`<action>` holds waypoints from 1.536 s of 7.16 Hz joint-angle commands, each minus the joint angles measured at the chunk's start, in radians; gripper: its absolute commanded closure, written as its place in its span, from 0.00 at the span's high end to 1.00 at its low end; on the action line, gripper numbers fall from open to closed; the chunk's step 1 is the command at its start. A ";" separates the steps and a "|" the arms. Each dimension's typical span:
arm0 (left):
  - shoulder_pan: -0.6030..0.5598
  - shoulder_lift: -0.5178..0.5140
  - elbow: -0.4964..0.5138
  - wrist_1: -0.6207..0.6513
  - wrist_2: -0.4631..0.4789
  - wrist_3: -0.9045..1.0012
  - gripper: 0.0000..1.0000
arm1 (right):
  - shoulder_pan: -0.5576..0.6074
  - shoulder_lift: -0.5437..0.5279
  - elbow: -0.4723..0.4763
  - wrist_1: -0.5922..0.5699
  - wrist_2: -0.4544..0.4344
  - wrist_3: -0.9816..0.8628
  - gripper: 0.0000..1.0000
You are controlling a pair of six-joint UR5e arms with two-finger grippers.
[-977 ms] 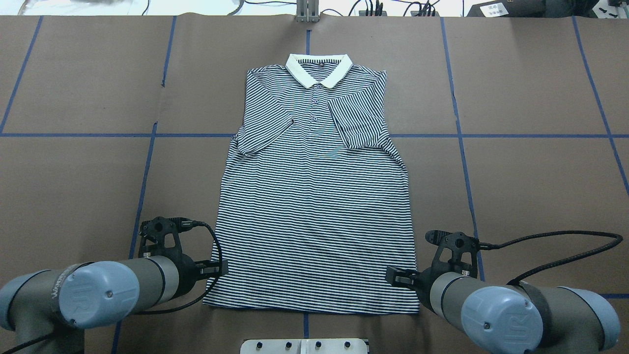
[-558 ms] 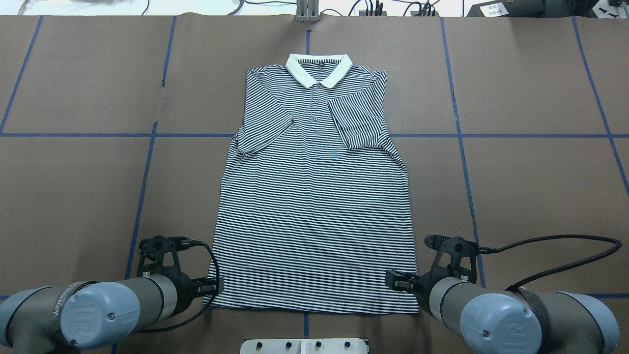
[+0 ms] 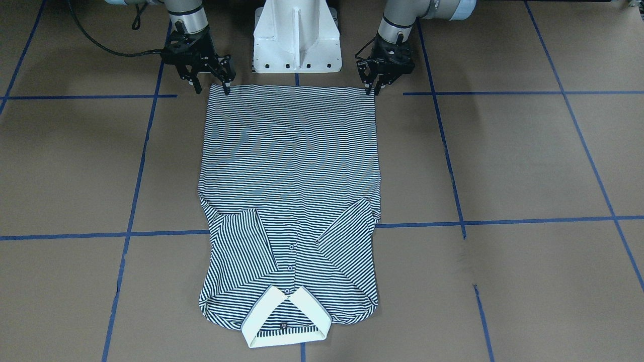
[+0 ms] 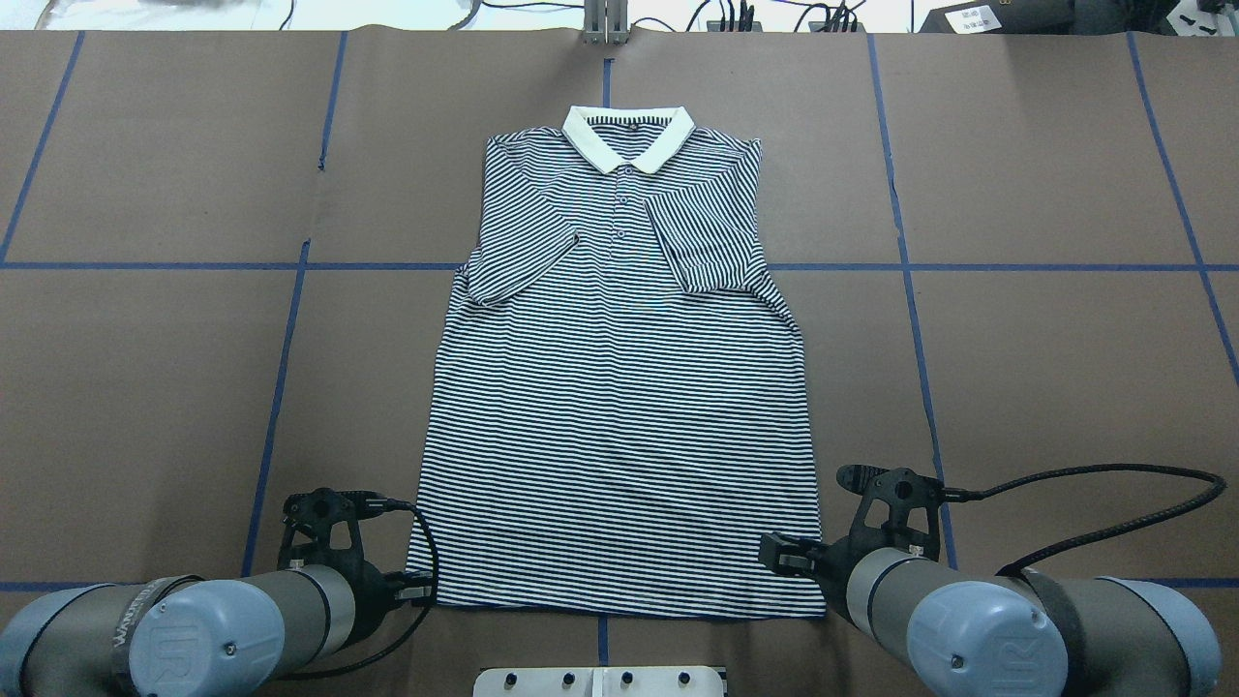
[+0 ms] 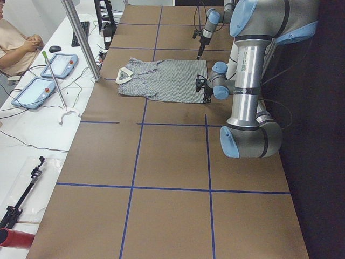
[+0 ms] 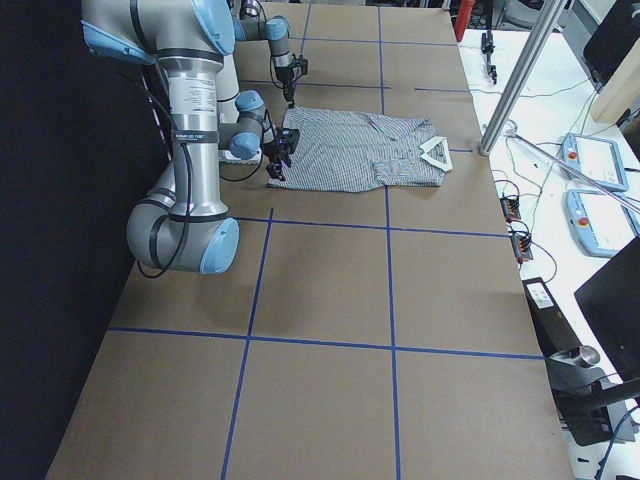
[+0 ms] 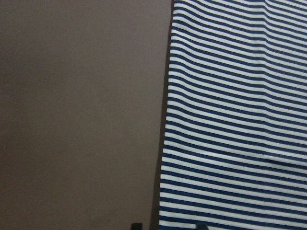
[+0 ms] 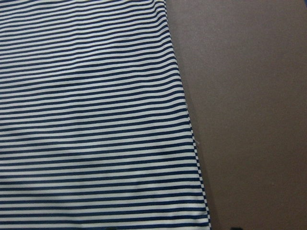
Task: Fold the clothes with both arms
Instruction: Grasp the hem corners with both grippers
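Note:
The striped polo shirt (image 4: 619, 407) lies flat and face up on the brown table, cream collar (image 4: 629, 136) at the far end and both sleeves folded in over the chest. My left gripper (image 4: 418, 584) is closing low at the hem's left corner, its fingertips straddling the shirt's (image 7: 240, 120) side edge in the left wrist view. My right gripper (image 4: 774, 554) is open over the hem's right corner. In the front-facing view the shirt (image 3: 289, 166) has the right gripper (image 3: 211, 86) and the left gripper (image 3: 373, 86) at its two hem corners.
The white pedestal base (image 3: 297, 35) stands just behind the hem between the arms. Blue tape lines (image 4: 910, 281) cross the table cover. A person (image 5: 16, 48) sits at the white side table (image 5: 32, 124) with tablets, beyond a metal post (image 5: 81, 38).
My left gripper has drawn back toward the robot along the shirt's side to the hem corner. The right gripper has stayed still. The shirt has not moved.

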 commanded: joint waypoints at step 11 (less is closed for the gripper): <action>0.005 -0.022 -0.006 -0.002 -0.002 0.000 0.00 | -0.098 -0.001 -0.017 -0.082 -0.087 0.143 0.57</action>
